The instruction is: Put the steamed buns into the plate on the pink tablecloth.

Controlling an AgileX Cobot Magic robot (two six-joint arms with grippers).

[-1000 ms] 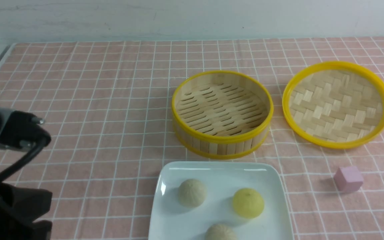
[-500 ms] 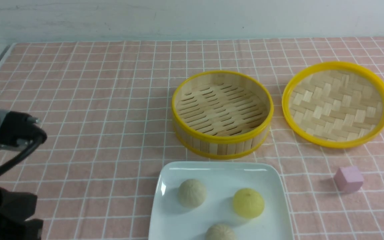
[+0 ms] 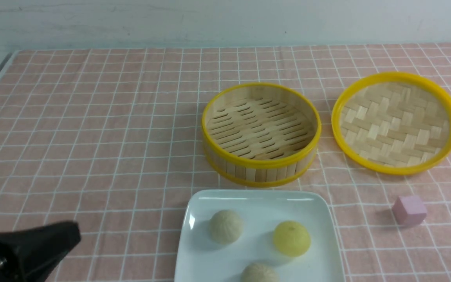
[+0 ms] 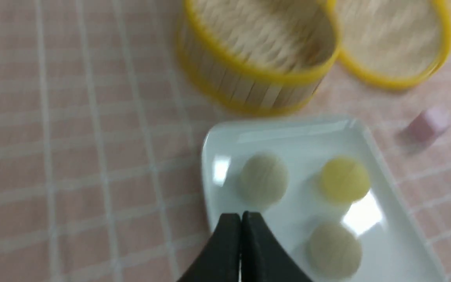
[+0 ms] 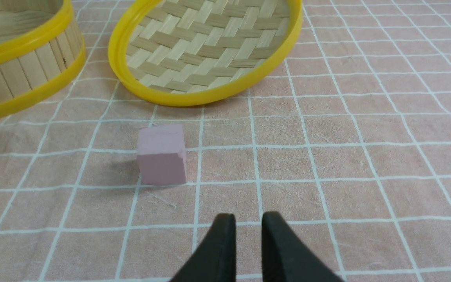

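Note:
Three steamed buns lie in the white plate [image 3: 257, 194] at the near middle of the pink tablecloth [image 3: 92, 117]: a beige one [image 3: 226, 226], a yellow one [image 3: 291, 238] and a second beige one [image 3: 258, 273] at the frame's bottom edge. The blurred left wrist view shows the plate [image 4: 288, 129] with the same buns: beige [image 4: 264, 179], yellow [image 4: 345, 179], beige [image 4: 334, 250]. My left gripper [image 4: 241, 216] is shut and empty, left of the plate at the bottom-left corner of the front view [image 3: 73, 235]. My right gripper [image 5: 248, 219] is empty over bare cloth, jaws nearly together.
An empty bamboo steamer [image 3: 257, 170] with yellow rims stands behind the plate. Its woven lid [image 3: 395, 121] lies upside down to the right. A small pink cube [image 3: 408, 210] sits right of the plate, ahead of my right gripper [image 5: 162, 154].
My left arm has dropped and pulled back toward the front view's bottom-left corner. The buns, plate, steamer, lid and cube have not moved.

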